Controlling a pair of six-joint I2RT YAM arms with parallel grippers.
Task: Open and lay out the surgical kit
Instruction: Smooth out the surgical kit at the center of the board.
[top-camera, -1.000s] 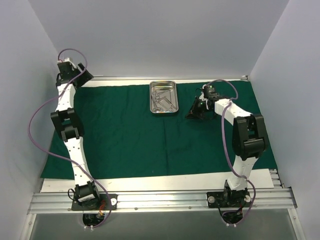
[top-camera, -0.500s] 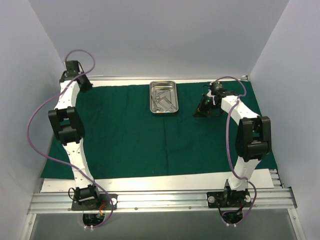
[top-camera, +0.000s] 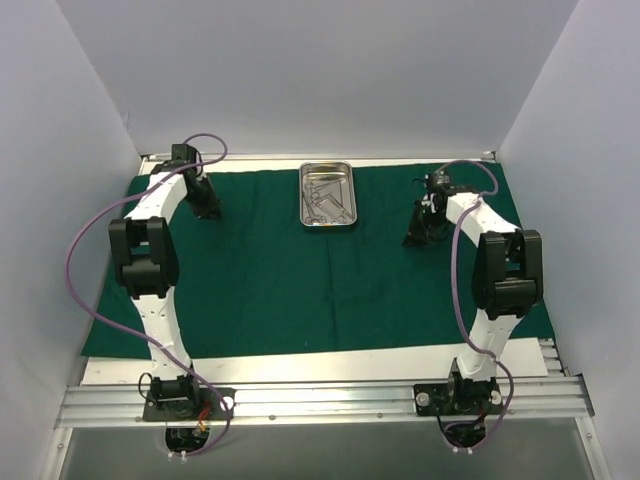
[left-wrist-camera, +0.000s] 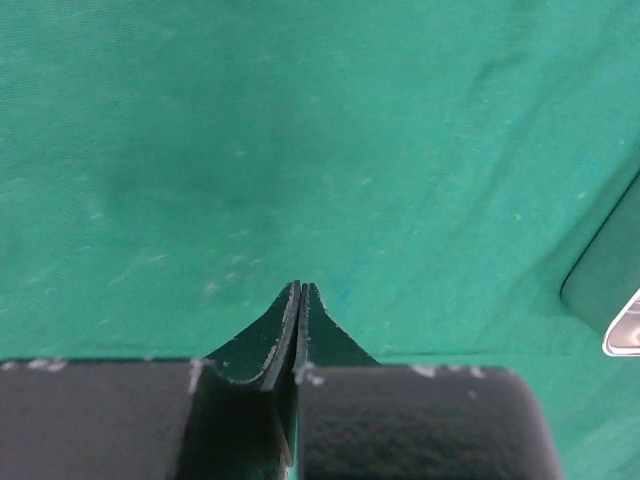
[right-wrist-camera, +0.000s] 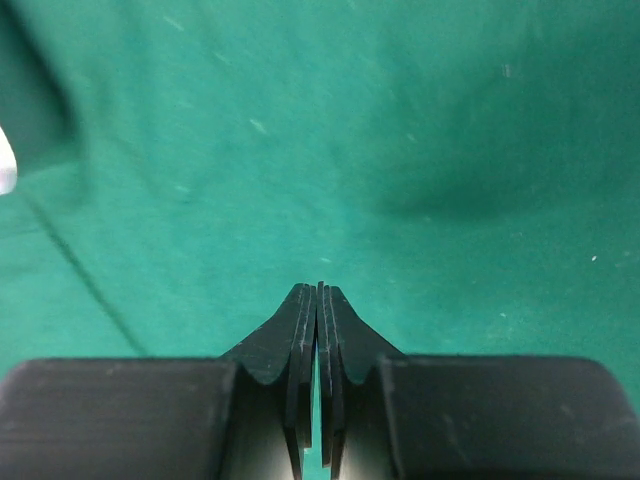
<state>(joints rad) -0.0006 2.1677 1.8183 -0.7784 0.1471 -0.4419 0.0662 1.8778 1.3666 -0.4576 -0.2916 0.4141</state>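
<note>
Left arm (top-camera: 142, 262) and right arm (top-camera: 505, 268) each reach forward on their own side, elbows bent, wrists pitched down. Left gripper (left-wrist-camera: 301, 286): jaws pressed together, nothing held. Right gripper (right-wrist-camera: 321, 288): same, only a hairline slit between the fingers.

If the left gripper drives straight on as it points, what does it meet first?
Most likely bare drape: the left gripper, shut, points straight at it; the tray sits off to one side.

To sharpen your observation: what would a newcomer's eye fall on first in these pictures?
A dark green drape covers most of the table. At its far edge, midway, a shiny steel tray holds slim silver instruments. The left tool and right tool hang shut over the drape, either side of the tray.
</note>
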